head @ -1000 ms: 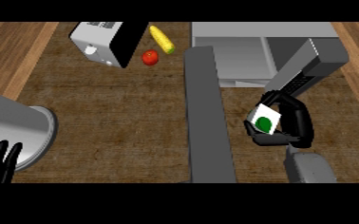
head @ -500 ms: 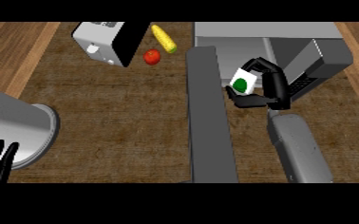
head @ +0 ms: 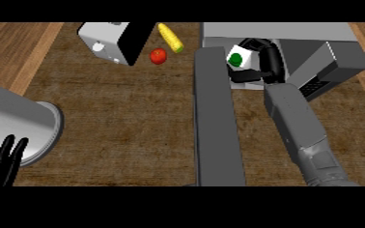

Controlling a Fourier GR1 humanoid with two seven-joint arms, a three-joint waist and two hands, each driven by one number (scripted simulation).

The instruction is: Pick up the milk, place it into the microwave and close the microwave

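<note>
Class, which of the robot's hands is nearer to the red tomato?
Right. The right hand, curled round the milk, is right of the tomato, beyond the microwave door. The left hand rests open at the lower left edge, much farther.

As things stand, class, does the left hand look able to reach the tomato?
Probably yes: the left hand is open and free, though the grey pot sits partly between it and the tomato.

The right hand covers part of the milk. The left hand and the grey round thing run off the left edge.
</note>
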